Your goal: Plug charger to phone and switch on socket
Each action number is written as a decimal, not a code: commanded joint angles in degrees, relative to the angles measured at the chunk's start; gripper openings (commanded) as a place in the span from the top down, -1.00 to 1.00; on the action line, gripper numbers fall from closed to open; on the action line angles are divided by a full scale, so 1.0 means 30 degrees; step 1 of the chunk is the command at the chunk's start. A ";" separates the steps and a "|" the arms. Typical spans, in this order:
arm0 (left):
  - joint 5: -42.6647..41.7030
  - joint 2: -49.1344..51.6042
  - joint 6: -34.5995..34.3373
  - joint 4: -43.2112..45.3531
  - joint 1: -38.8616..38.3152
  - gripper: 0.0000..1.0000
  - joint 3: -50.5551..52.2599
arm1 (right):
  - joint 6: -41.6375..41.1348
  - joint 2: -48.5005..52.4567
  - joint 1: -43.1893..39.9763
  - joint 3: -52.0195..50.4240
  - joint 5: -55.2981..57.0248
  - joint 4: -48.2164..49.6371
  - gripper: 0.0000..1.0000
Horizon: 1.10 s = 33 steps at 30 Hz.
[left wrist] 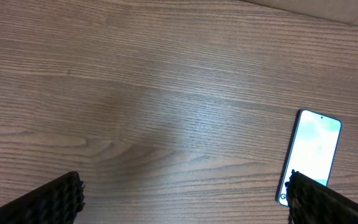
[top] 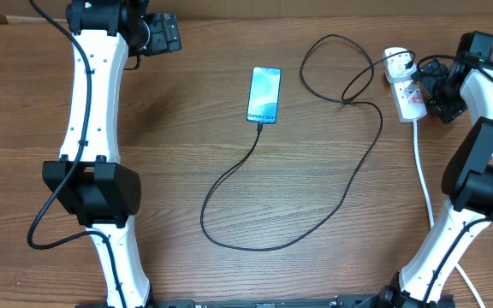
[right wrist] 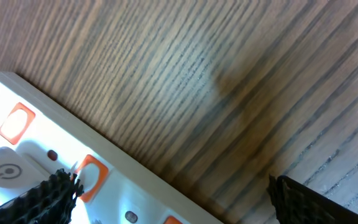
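Observation:
The phone (top: 264,95) lies screen up and lit at the table's upper middle, and shows in the left wrist view (left wrist: 311,155) at the right. The black charger cable (top: 349,184) meets the phone's lower edge, loops across the table and runs to a white adapter (top: 395,60) on the white power strip (top: 410,99) at the far right. My right gripper (top: 429,85) is open right beside the strip; in the right wrist view one fingertip overlaps an orange switch (right wrist: 90,177) on the strip (right wrist: 36,146). My left gripper (top: 171,34) is open and empty at the far left back, away from the phone.
The strip's thick white cord (top: 424,175) runs down the right side toward the right arm's base. The cable's loops (top: 336,68) lie between phone and strip. Bare wood lies under the left gripper (left wrist: 185,199).

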State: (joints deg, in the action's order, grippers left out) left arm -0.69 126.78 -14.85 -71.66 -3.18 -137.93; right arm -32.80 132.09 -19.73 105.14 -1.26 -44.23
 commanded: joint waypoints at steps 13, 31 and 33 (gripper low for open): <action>-0.0138 0.0138 -0.0189 -0.0036 -0.0087 -0.99 0.0036 | 0.0022 0.0087 0.0073 -0.0925 0.0087 0.0707 -1.00; -0.0138 0.0138 -0.0197 -0.0036 -0.0087 -1.00 0.0036 | 0.0095 0.0168 0.0073 -0.0925 -0.0488 0.0656 -1.00; -0.0146 0.0138 -0.0189 -0.0036 -0.0087 -0.99 0.0036 | 0.0095 0.0175 0.0073 -0.0925 -0.0488 0.0597 -1.00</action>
State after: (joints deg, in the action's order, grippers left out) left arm -0.69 126.78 -14.85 -71.66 -3.18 -137.93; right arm -32.82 132.09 -19.84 103.39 -1.54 -42.04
